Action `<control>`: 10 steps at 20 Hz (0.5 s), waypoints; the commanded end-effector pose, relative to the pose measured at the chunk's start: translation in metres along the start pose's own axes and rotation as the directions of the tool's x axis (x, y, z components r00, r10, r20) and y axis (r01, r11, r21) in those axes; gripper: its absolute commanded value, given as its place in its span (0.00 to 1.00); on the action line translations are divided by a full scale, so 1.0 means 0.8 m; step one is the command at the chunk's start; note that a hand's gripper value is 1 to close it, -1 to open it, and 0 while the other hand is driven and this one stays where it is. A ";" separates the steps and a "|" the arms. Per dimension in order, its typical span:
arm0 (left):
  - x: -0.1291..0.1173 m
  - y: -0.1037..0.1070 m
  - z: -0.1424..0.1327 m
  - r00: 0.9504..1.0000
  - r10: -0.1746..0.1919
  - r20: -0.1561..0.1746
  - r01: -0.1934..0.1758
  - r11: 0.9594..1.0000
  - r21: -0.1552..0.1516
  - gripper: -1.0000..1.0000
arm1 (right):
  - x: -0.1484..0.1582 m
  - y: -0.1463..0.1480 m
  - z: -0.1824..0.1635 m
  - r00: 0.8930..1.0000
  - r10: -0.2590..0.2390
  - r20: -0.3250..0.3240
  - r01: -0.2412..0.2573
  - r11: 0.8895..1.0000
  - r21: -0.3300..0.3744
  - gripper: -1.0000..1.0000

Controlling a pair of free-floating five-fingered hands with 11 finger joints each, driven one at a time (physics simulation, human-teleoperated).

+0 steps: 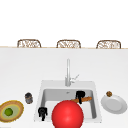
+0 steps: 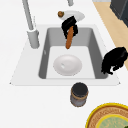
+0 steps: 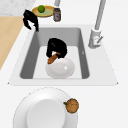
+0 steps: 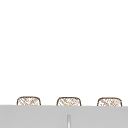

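Black fingers of my right hand [image 1: 80,95] are curling round a brown, stick-like thing [image 1: 85,99] in the front view, over the back right of the sink [image 1: 42,86]. My left hand [image 1: 42,112] is hanging at the sink's front left corner with its fingers bent, holding nothing. A red ball [image 1: 67,114] is covering the sink's front edge. On the surface a dark jar [image 1: 28,98] and a woven plate [image 1: 15,106] with a green fruit [image 1: 8,111] are sitting toward the left edge, a white plate [image 1: 115,105] with a small brown item [image 1: 109,94] toward the right.

From the left side I am seeing the right hand [image 2: 69,25] clamped on the stick's [image 2: 69,38] upper end, the stick sloping down into the basin above a white bowl [image 2: 67,65]. The left hand [image 2: 114,60] is hovering over the sink's front rim, the faucet [image 2: 31,27] standing at the back.

From the right side the right hand [image 3: 57,48] is gripping the stick [image 3: 53,59], whose tip is just at the bowl's [image 3: 60,68] rim.

In the upper view I am making out three wicker chair backs [image 4: 68,101] beyond the surface's far edge.
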 end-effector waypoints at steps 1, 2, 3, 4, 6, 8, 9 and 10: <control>0.000 0.000 0.000 1.000 0.000 0.000 0.000 1.000 0.000 0.50 | -0.022 -0.033 0.023 1.000 0.018 -0.010 -0.018 1.000 0.003 1.00; 0.000 0.000 0.000 1.000 0.000 0.000 0.000 1.000 0.000 0.50 | -0.031 -0.038 0.028 1.000 0.014 -0.008 -0.014 1.000 0.002 1.00; 0.000 0.000 0.000 1.000 0.000 0.000 0.000 1.000 0.000 0.50 | -0.039 -0.044 0.032 1.000 0.006 -0.003 -0.006 1.000 0.001 1.00; 0.000 0.000 0.000 1.000 0.000 0.000 0.000 1.000 0.000 0.50 | -0.046 -0.048 0.036 1.000 -0.002 0.001 0.002 1.000 -0.001 1.00; 0.000 0.000 0.000 1.000 0.000 0.000 0.000 1.000 0.000 0.50 | -0.061 -0.057 0.045 1.000 -0.007 0.003 0.007 1.000 0.004 1.00; 0.000 0.000 0.000 1.000 0.000 0.000 0.000 1.000 0.000 0.50 | -0.078 -0.067 0.055 1.000 -0.008 0.005 0.008 1.000 -0.004 1.00; 0.000 0.000 0.000 1.000 0.000 0.000 0.000 1.000 0.000 0.50 | -0.085 -0.070 0.061 1.000 -0.009 0.006 0.009 1.000 -0.003 1.00; 0.000 0.000 0.000 1.000 0.000 0.000 0.000 1.000 0.000 0.50 | -0.093 -0.074 0.068 1.000 -0.015 0.001 0.015 1.000 -0.002 1.00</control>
